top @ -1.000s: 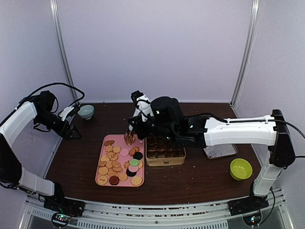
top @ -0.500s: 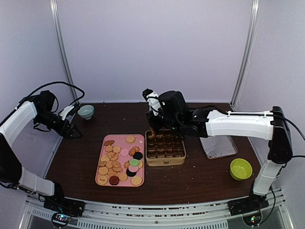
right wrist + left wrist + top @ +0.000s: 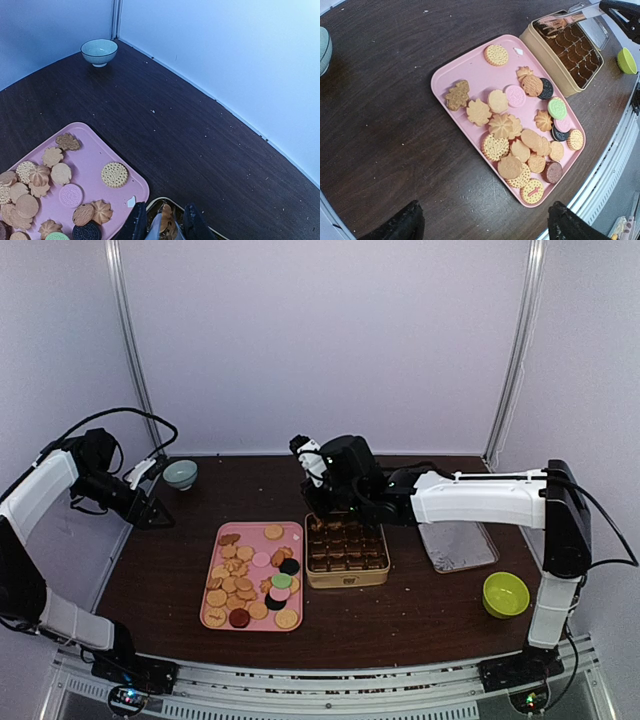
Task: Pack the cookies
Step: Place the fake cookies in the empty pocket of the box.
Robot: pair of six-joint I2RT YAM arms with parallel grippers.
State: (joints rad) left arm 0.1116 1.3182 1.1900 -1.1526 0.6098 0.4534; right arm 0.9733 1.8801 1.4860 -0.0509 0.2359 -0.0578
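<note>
Right gripper (image 3: 165,227): clenched on slim metal tongs (image 3: 572,16) that pinched a tan cookie (image 3: 166,220).
Cookie: at the far-left corner cell of the gold compartmented tin (image 3: 547,55).
Other cookies (image 3: 520,135): lay on the pink tray (image 3: 440,80).
Left gripper (image 3: 150,512): spread wide, empty.
Your move: you needed to centre the cookie over one cell, then ease the squeeze.

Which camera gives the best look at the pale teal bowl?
The right wrist view: the whole bowl shows, rim and inside. The top view has it small and distant; the left wrist view catches only its edge.
</note>
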